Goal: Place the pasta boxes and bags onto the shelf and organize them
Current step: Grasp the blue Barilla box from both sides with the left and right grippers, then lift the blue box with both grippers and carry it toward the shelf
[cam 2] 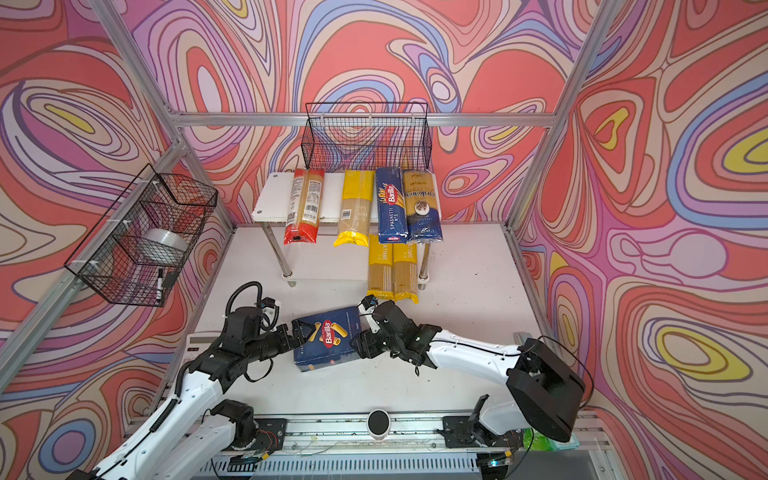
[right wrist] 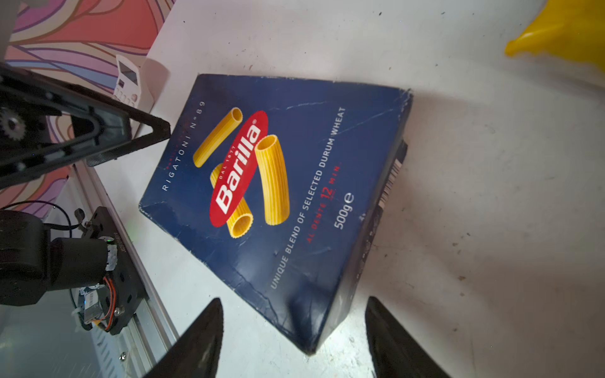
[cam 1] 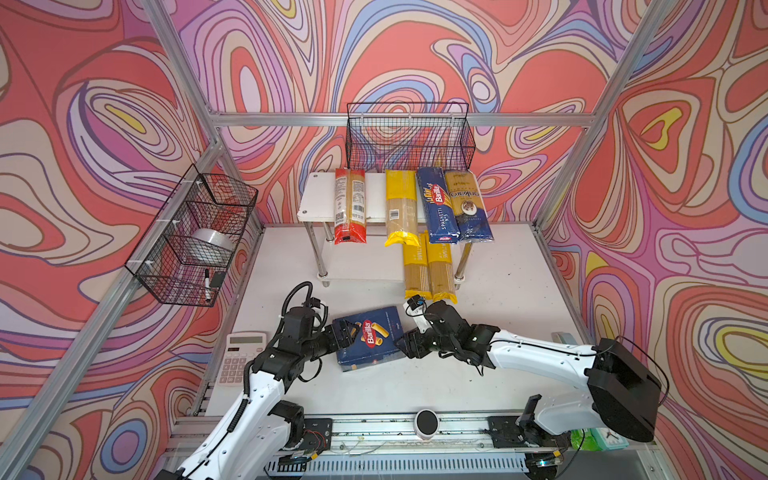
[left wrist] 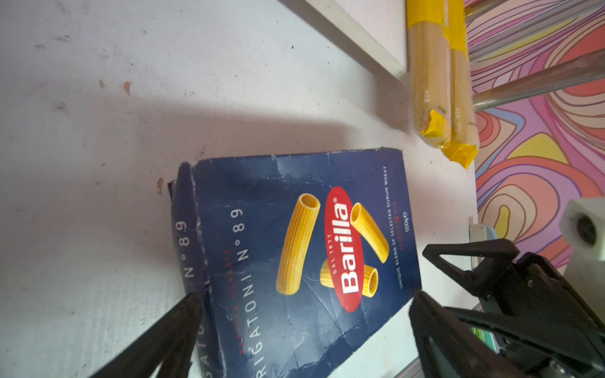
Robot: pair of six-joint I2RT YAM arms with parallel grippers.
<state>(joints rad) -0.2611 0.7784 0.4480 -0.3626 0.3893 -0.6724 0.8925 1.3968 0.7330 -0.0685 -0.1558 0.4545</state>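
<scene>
Left black parallel gripper [cam 1: 349,332] stands with its jaws spread around one corner of the wide dark blue Barilla rigatoni carton [cam 1: 370,338]. Both fingers sit at the carton's edges in the left wrist view, but we cannot tell whether they press. Right black gripper [right wrist: 293,298] is released, its jaws apart on either side of the opposite corner, with gaps showing. We see the carton lying face up on the white tabletop [cam 1: 498,291], well short of the small two-tier white-board shelf with chrome legs [cam 1: 320,195].

We judge the main risk to be the diagonal hold: jaws closing across a corner can spin the carton out, or let it pivot during a lift. Its cardboard looks creased and one end flap seems loose, so a hard squeeze may crush it. With both grippers this near, we also risk a knock between them. On the way in, the carton could strike the two yellow clear-window spaghetti bags [cam 1: 417,270] jutting from the lower board, or the red clear-window bag [cam 1: 350,205] overhanging the top board.
</scene>
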